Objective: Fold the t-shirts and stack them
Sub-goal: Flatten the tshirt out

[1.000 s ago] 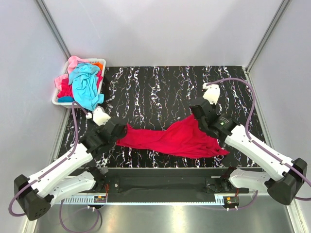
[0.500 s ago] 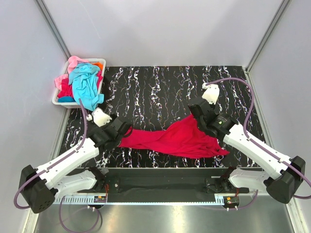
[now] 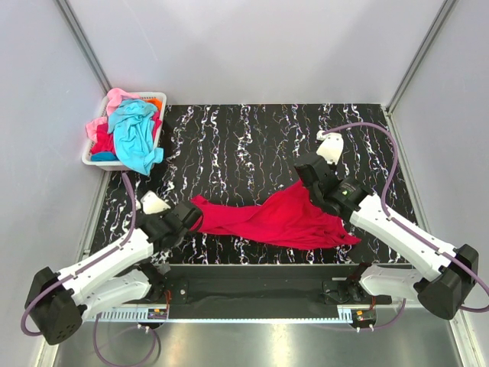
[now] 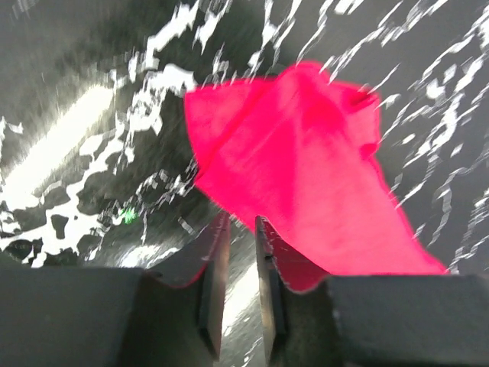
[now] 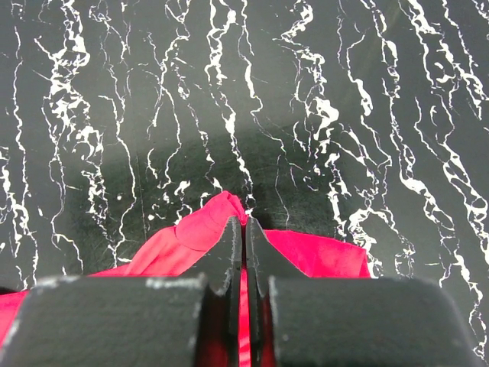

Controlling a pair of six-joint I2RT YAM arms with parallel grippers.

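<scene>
One soft crimson t-shirt (image 3: 260,219) lies rumpled — right gripper (image 5: 244,223) pinching its peak, left gripper (image 4: 242,223) slightly parted

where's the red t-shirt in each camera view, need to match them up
top external: red t-shirt lies stretched left to right across the near middle of the tabletop.
left wrist: red t-shirt fills the centre and lower right.
right wrist: red t-shirt bunched at bottom centre.
shared landmark: the black, white-veined tabletop.
</scene>
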